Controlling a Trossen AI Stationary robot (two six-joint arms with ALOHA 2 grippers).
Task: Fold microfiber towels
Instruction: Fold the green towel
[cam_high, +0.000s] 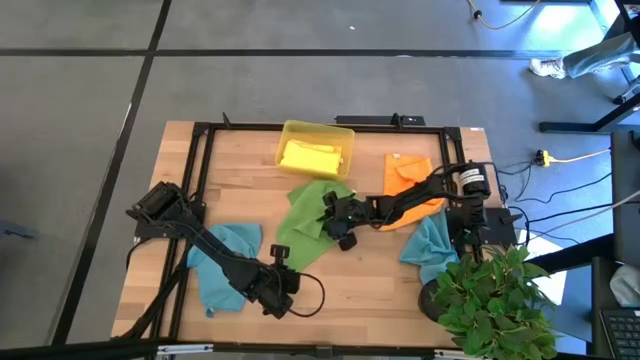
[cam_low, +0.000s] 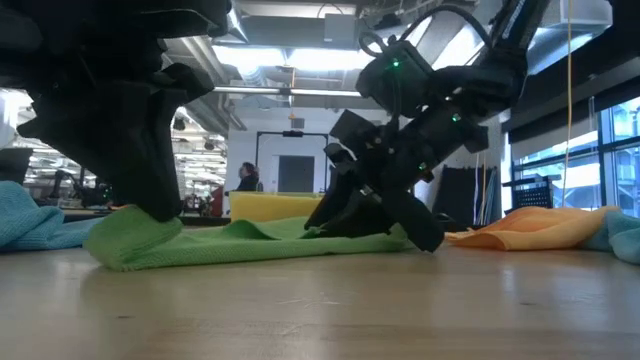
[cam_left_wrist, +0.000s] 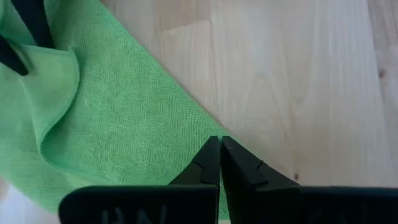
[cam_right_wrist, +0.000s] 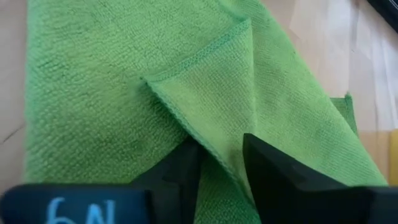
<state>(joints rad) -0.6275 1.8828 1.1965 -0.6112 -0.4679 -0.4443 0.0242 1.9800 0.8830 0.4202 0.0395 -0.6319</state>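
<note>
A green towel (cam_high: 303, 228) lies partly spread on the wooden table's middle, with one corner flap folded over onto it (cam_right_wrist: 211, 81). My left gripper (cam_high: 283, 258) is shut at the towel's near edge. My right gripper (cam_high: 327, 210) is closing on the folded flap at the towel's far right part. In the low view the left gripper (cam_low: 150, 212) comes down over the towel's left end and the right gripper (cam_low: 335, 215) on its middle. My left gripper hangs above the table at the green towel's edge (cam_left_wrist: 205, 138), its two fingers shut on nothing. The fingers come from above, pointing down. The towel lies on the table there, a little bunched up (cam_low: 130, 240). My right gripper is closing its two fingers on the folded-over flap of the green towel near its stitched edge (cam_right_wrist: 217, 152). The fingers slant down from the table's right side. The flap lies doubled over the towel, which rests on the table, slack.
A teal towel (cam_high: 225, 265) lies crumpled under the left arm, another (cam_high: 430, 250) near the right arm's base. An orange towel (cam_high: 408, 178) lies at the far right. A yellow tray (cam_high: 340, 132) holds a yellow cloth (cam_high: 310, 157). A potted plant (cam_high: 490, 300) stands at the near right corner.
</note>
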